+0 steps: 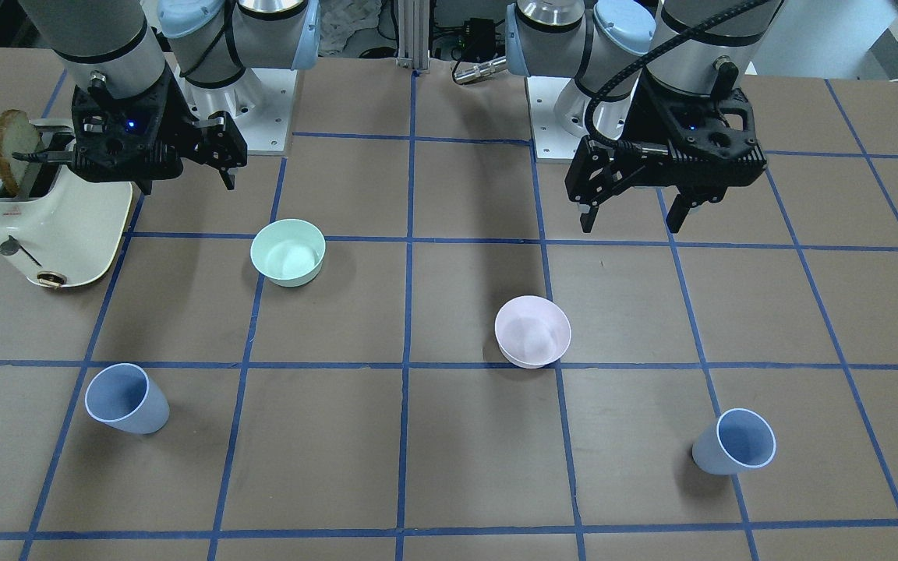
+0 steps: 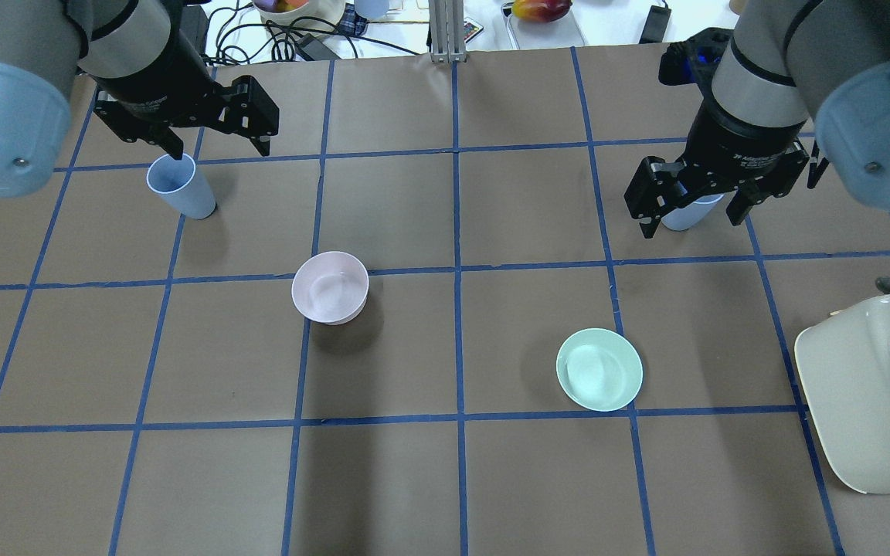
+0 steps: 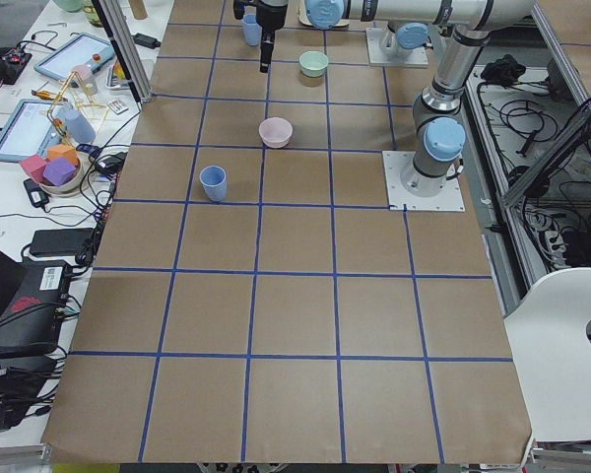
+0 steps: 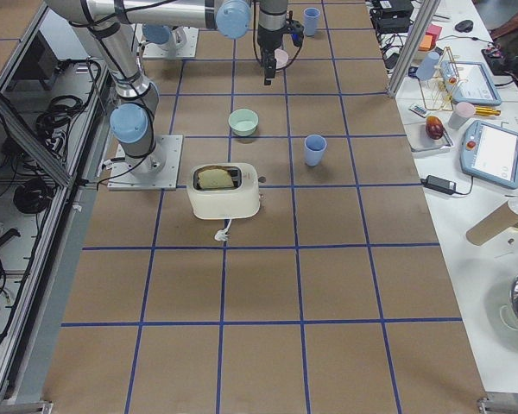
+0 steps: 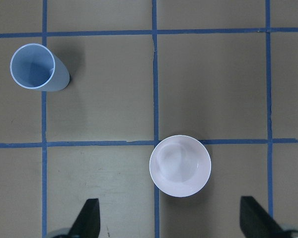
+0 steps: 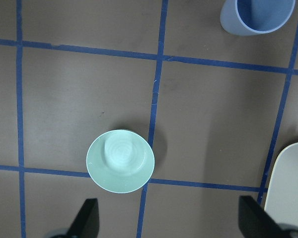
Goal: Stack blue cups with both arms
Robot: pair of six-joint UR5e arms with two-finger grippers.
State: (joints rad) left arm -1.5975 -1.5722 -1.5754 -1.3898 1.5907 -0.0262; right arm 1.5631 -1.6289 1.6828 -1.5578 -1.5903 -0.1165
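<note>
Two blue cups stand upright on the brown table. One blue cup [image 2: 181,187] is on my left side, also in the front view [image 1: 737,442] and the left wrist view [image 5: 37,67]. The other blue cup [image 2: 681,218] is on my right, partly hidden by my right gripper [image 2: 692,216]; it shows whole in the front view [image 1: 125,397] and at the top of the right wrist view [image 6: 256,15]. My left gripper [image 2: 217,143] hangs high above the table, open and empty. The right gripper is also high, open and empty.
A pale pink bowl [image 2: 330,286] sits left of centre, a mint-green bowl [image 2: 599,369] right of centre. A cream toaster [image 2: 870,394] with a toast slice [image 1: 8,148] stands on the table's right side, under my right arm.
</note>
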